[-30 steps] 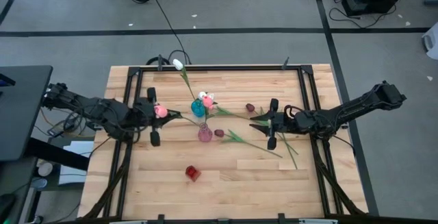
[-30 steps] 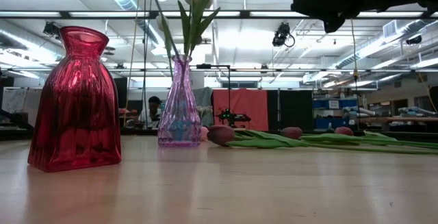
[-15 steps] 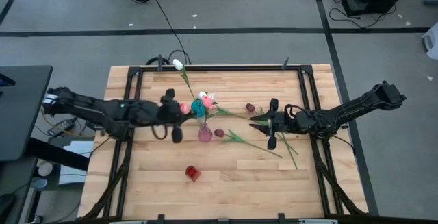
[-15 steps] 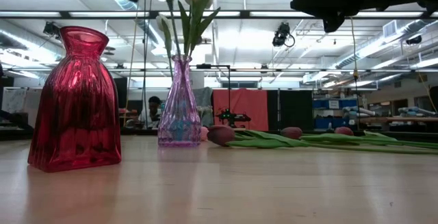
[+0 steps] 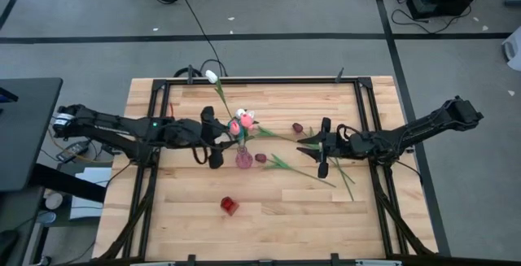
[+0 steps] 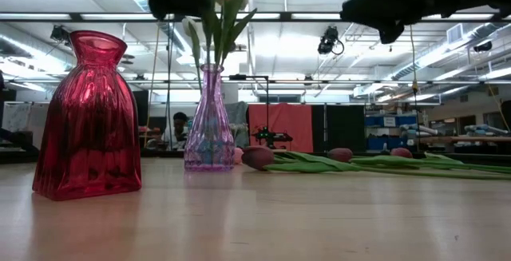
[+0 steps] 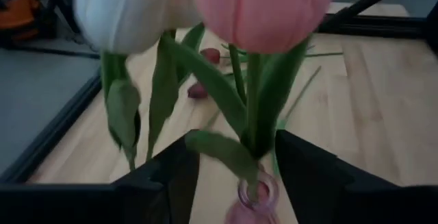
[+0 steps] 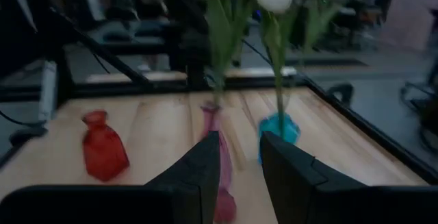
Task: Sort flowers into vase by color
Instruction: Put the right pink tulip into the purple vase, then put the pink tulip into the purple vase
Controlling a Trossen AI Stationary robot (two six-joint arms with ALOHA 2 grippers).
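Okay, the pink tulip (image 7: 263, 11) is seated in the pink vase (image 7: 250, 198) near mid-table (image 5: 285, 217), stem end down in the neck. Its long axis is near upright, head up, leaves fanning out just above the mouth.

The left gripper (image 7: 236, 145) sits level with the lower stem, fingers apart. The stem runs between them and I can't see either pad touching it, so I read this as released. The tulip lies straight ahead of the gripper, axis crosswise to the reach. My call: the way out is straight back, clear of the leaves.

Next candidates look like the maroon tulips (image 5: 260, 158), lying flat on the wood just beside the vase. Heads point toward the vase, and stems trail off toward the right arm's side. The right gripper (image 8: 239, 140) is nearer to those. It's hovering over the stems with jaws apart and nothing in them.
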